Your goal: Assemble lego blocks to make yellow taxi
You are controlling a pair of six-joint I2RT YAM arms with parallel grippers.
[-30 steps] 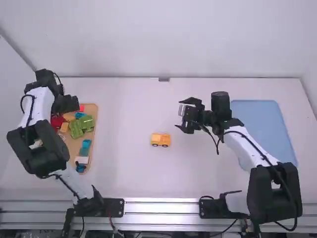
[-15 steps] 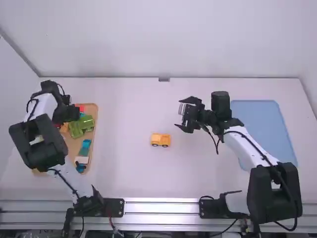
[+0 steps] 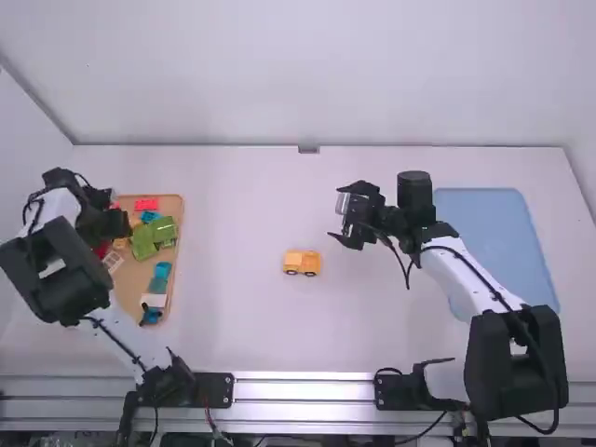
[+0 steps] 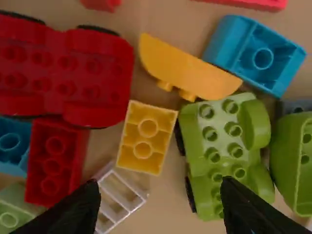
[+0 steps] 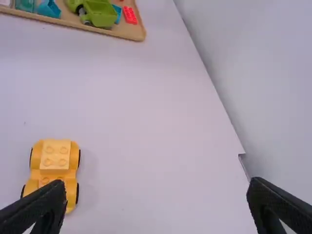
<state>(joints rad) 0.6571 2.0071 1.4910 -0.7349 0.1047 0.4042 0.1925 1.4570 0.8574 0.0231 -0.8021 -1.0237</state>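
Plain pale wall (image 3: 279,84) behind; white worktop (image 3: 242,326) in front of it. The yellow car (image 3: 303,263) stands on its wheels around the middle of the worktop, away from all four edges. Its long axis runs roughly parallel to the near edge; the raised block end points toward the wooden tray (image 3: 135,275), the low end toward the blue tray (image 3: 494,233) by the right edge.

Left end effector (image 3: 114,223): over the wooden tray's left side, fingers partly open, nothing held. In its wrist view, a small yellow brick (image 4: 147,137) lies beside the green car base (image 4: 224,146), with a curved yellow piece (image 4: 187,68) next to both.

Right end effector (image 3: 336,214): above the worktop near the yellow car, fingers wide apart, empty.
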